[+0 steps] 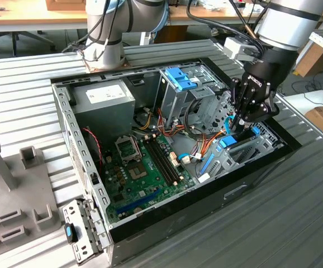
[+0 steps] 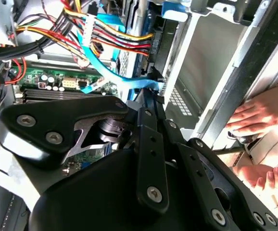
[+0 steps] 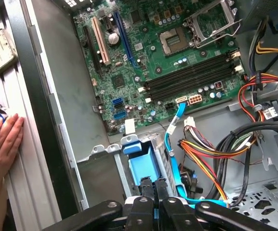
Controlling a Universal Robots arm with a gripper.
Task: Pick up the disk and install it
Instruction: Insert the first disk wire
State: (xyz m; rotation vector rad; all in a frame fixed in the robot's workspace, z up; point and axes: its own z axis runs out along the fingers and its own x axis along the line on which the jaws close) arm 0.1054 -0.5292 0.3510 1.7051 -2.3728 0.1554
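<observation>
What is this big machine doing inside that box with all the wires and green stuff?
That is a robot arm. One camera watches from outside; two more ride near its wrist and look into the box. The box is an open computer case on a ribbed metal table. The green plate is its circuit board, with coloured cables beside it. The arm's gripper is down at a blue-edged part in a metal cage, probably the disk. A person's hand rests on the table beside the case.
</observation>
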